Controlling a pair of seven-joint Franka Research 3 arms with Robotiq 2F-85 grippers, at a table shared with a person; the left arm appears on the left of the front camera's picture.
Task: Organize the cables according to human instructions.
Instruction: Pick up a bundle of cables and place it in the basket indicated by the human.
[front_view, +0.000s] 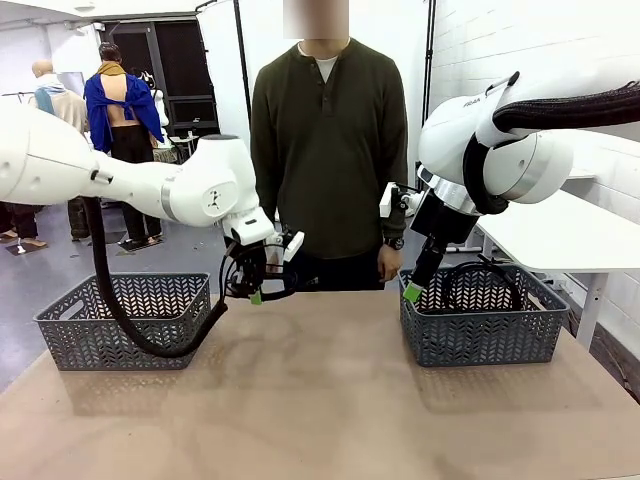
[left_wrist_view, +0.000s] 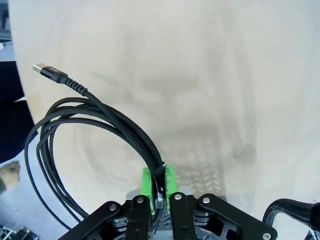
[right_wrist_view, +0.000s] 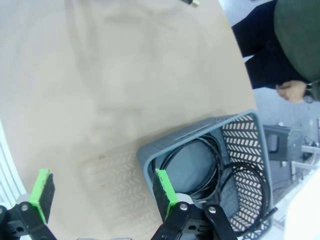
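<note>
A black braided cable, wound in a loose coil with a plug end, hangs above the tan table. My left gripper is shut on it between the green pads. In the front view that gripper hovers left of centre near the far edge, the cable looped beside it. My right gripper stands open over the near-left corner of the right basket. Between its wide-apart pads nothing is held. Black cables lie coiled inside that basket.
A second grey lattice basket stands at the table's left; its inside is hidden. A person stands at the far edge between the baskets, arms down, one hand near the right basket. A white table is at right.
</note>
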